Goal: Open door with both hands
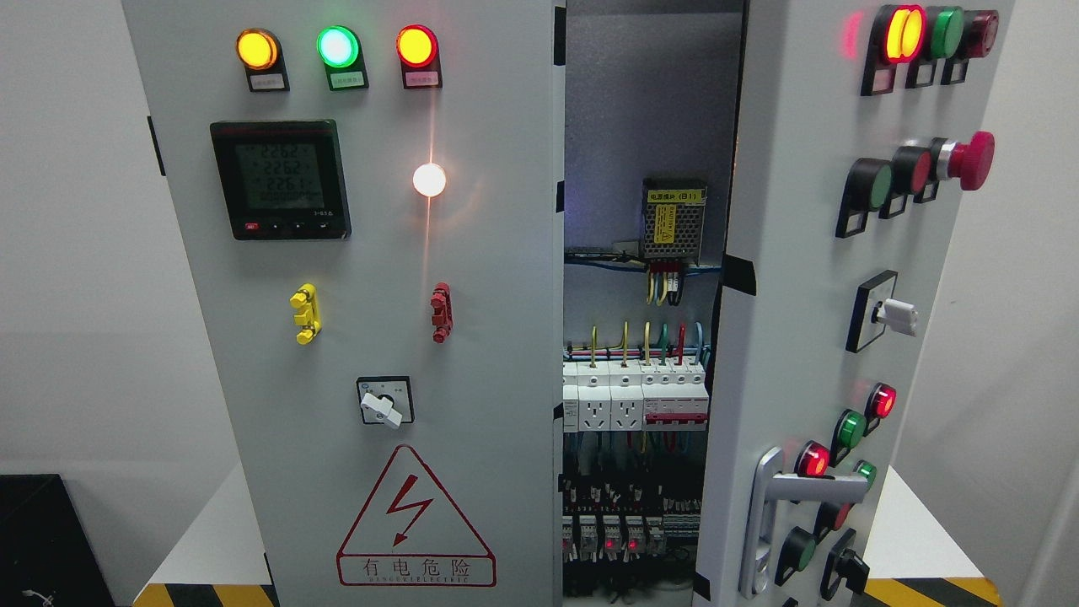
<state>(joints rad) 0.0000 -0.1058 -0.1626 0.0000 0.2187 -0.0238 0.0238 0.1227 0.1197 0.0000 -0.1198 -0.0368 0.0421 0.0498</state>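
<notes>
Item: grey sheet-metal electrical cabinet, standing on a white floor with yellow-and-black hazard striping; every position below is given relative to it.

1. Left door, a flat grey steel panel, is sitting closed on the cabinet's left half. It is carrying three round lit lamps (amber, green, red) along the top, a black digital meter below them, a white glowing lamp, a yellow and a red clip, a white rotary switch and a red-triangle shock warning label near the bottom. I am seeing no handle on it.

2. Cabinet interior, at the centre, is showing through the gap: a perforated power-supply box, white breakers, coloured wiring.

3. Right door, a matching grey steel panel, is standing swung outward on the cabinet's right half. It is carrying red, green and yellow push-buttons, a red mushroom stop button and, low down, a silver metal lever handle.

Handling judgement: rigid, hinged, moderately heavy; smooth painted faces are likely offering slippery purchase. I am judging the silver lever or the free door edge the best hold, keeping clear of buttons and live wiring.

My hands: neither is appearing in view, so I cannot tell whether they are spread or holding anything.
</notes>
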